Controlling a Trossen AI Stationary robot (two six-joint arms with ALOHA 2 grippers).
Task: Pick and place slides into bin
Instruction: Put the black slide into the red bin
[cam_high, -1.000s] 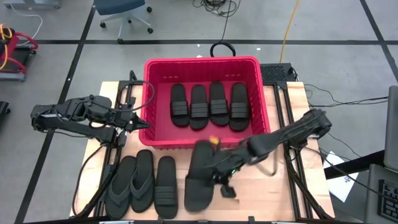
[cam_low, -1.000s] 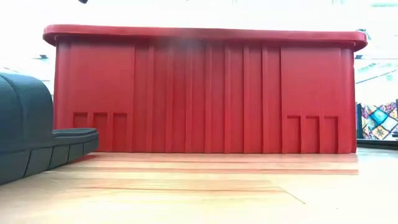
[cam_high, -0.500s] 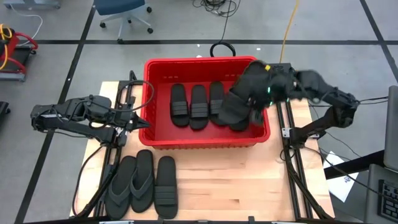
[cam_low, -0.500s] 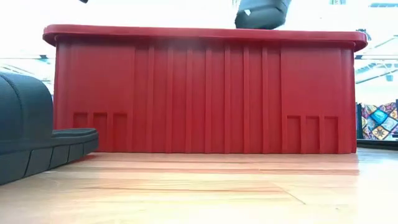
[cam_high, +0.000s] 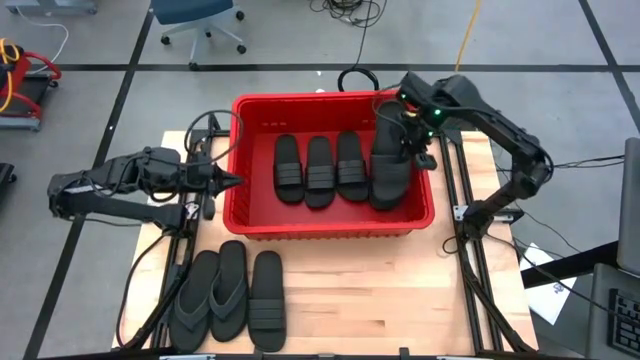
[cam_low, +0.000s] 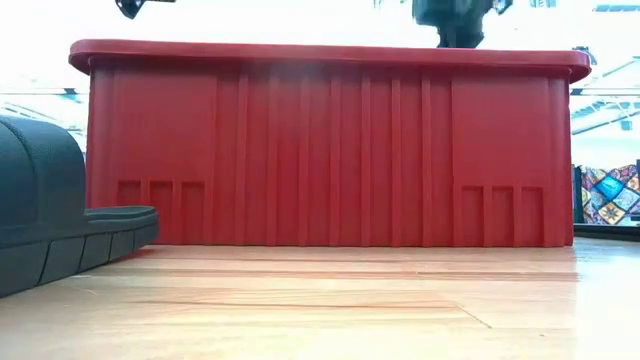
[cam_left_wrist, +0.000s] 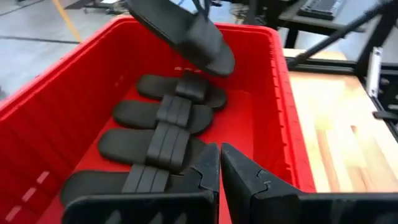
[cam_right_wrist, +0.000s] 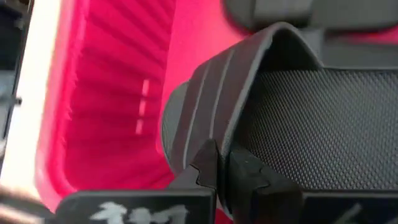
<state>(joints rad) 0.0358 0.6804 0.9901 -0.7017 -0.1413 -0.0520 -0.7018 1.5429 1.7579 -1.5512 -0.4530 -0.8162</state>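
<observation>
1. From the high view, the right gripper (cam_high: 413, 138) hung over the far right corner of the red bin (cam_high: 250, 215), clamped on the band of a black slide (cam_high: 388, 160) held tilted above the bin's right side. Four slides (cam_high: 322, 168) lay side by side on the bin floor, the rightmost mostly hidden beneath the carried one. Three more (cam_high: 229, 297) waited on the tabletop (cam_high: 380, 300) in front of the bin: two thong flip-flops and one banded slide. The left gripper (cam_high: 222, 181), its fingers closed on nothing, idled just outside the bin's left wall.

2. The low view showed the bin's front wall (cam_low: 320, 150), one slide (cam_low: 50, 215) on the tabletop at left, and the right arm just above the rim.

3. The left wrist view caught the carried slide (cam_left_wrist: 183, 31) hovering over those already in the bin.

4. The right wrist view showed the ribbed band (cam_right_wrist: 230, 87) gripped between the fingers. By this count, four were placed, one was about to be dropped, and three remained.
</observation>
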